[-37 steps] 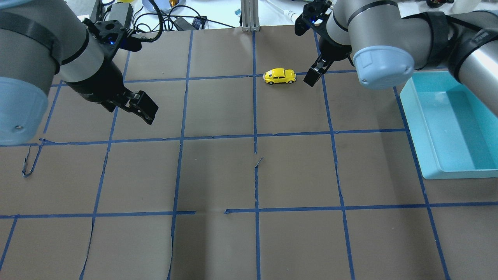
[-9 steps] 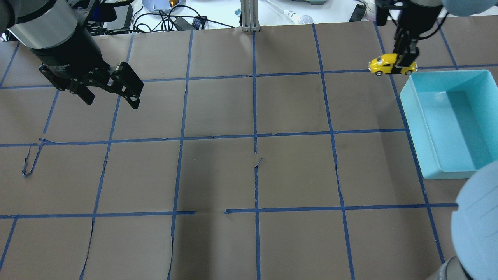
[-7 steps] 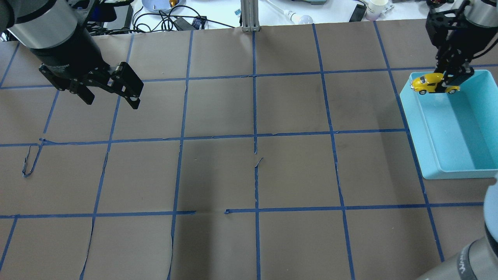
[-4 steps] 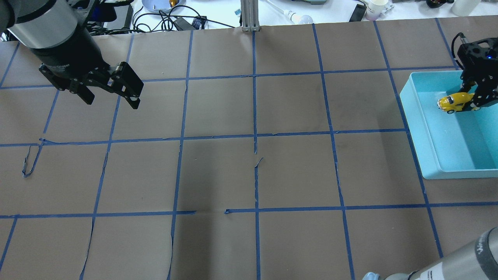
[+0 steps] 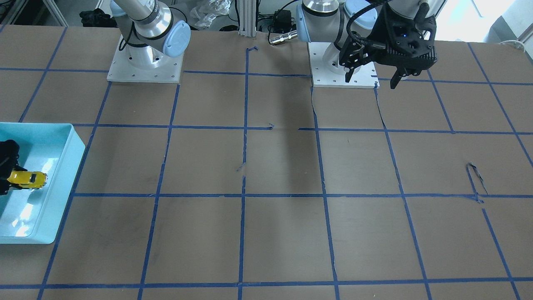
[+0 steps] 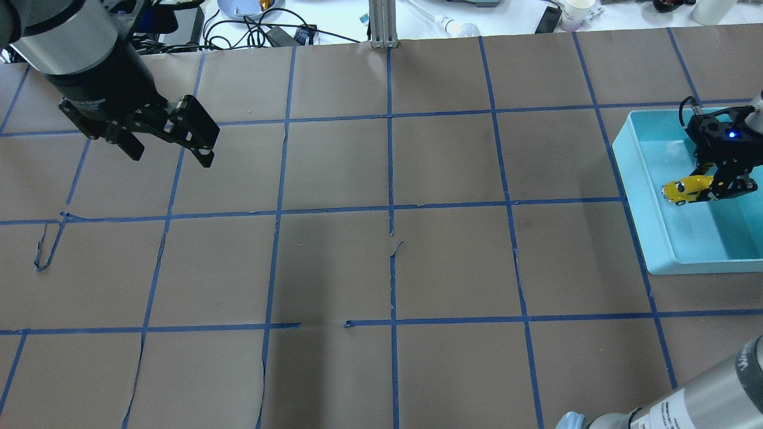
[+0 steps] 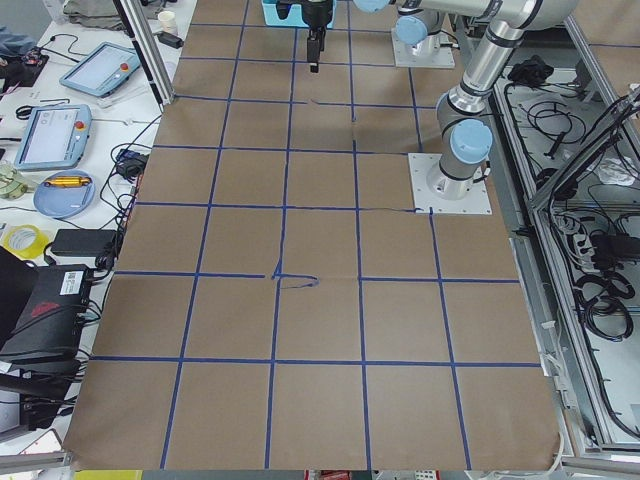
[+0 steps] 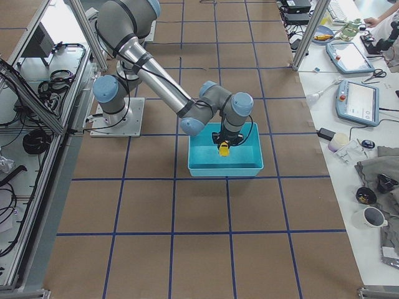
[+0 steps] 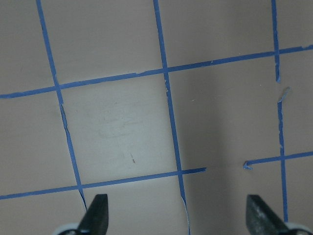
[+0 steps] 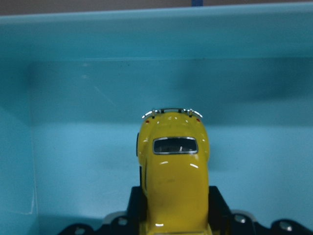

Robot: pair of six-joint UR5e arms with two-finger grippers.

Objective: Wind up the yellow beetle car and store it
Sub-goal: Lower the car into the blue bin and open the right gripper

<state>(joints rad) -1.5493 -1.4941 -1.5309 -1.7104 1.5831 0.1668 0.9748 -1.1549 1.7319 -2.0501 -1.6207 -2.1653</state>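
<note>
Our right gripper (image 6: 718,189) is clamped on the yellow car (image 6: 685,190), gripping it across its sides at one end. The other end, with the bumper, sticks out free toward the bin's near-centre wall. The car hangs inside the blue bin (image 6: 647,208), which sits at the right edge of the counter. The car looks tilted, and we cannot tell whether its wheels touch the bin floor; the wrist view suggests a gap.

That gap is our first worry. If the jaws open while the car is up and tilted, it may land on its free end, bounce, and end up on its side or roof.

If the spring is wound, the wheels may spin on release and drive the car into a wall, or up and over the low rim onto the counter. We cannot tell from these views whether it is wound at all, so storing it now might skip a step.

The grip sits far toward one end, so the car could pivot or slip between the fingers during any further lowering. Pushing down too far would press it into the floor.

Lifting out carelessly could catch the bin wall and drag the bin along the edge.

Our left gripper (image 6: 170,156) hangs spread wide and empty over the far left corner, well clear.
</note>
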